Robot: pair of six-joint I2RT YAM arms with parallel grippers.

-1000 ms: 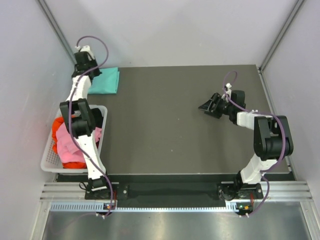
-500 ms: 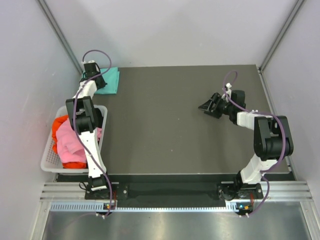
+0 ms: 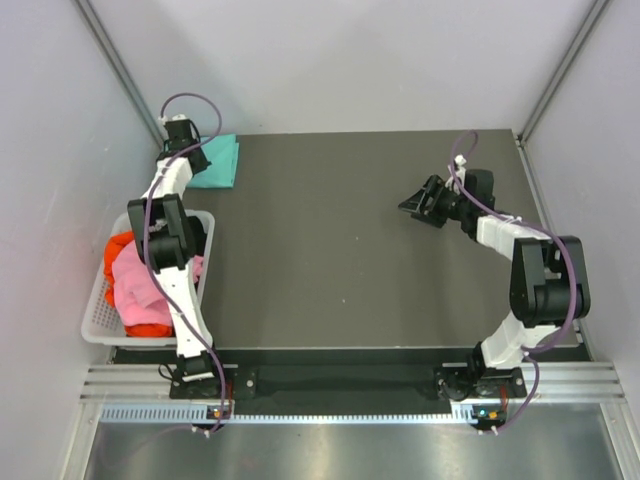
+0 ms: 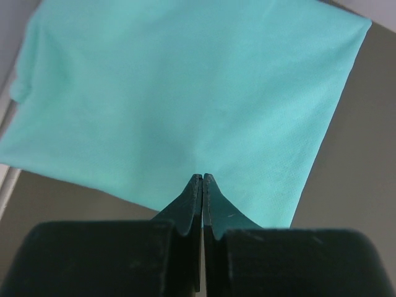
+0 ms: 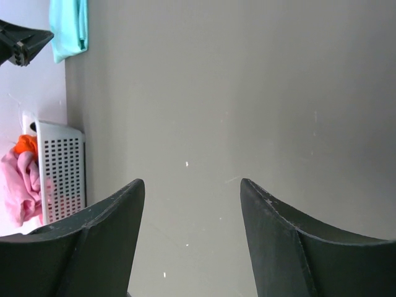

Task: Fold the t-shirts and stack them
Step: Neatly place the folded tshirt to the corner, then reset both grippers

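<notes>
A folded teal t-shirt (image 3: 218, 162) lies flat at the table's far left corner and fills the left wrist view (image 4: 185, 93). My left gripper (image 3: 193, 156) hovers over the shirt's near left edge, its jaws (image 4: 202, 177) pressed together with no cloth between them. A pink t-shirt (image 3: 138, 285) and a red-orange t-shirt (image 3: 120, 244) lie crumpled in the basket. The black t-shirt is in the basket too, partly hidden by my left arm. My right gripper (image 3: 412, 206) is open and empty over bare table at the right (image 5: 192, 182). The teal shirt also shows far off in the right wrist view (image 5: 69, 28).
A white lattice basket (image 3: 95, 318) stands at the table's left edge, next to the left arm; it also shows in the right wrist view (image 5: 62, 167). The dark table (image 3: 330, 260) spreads between the arms. Grey walls close the left, back and right.
My left gripper has moved from the far corner onto the teal shirt's edge. My right gripper has shifted slightly farther from the bases, still open.
</notes>
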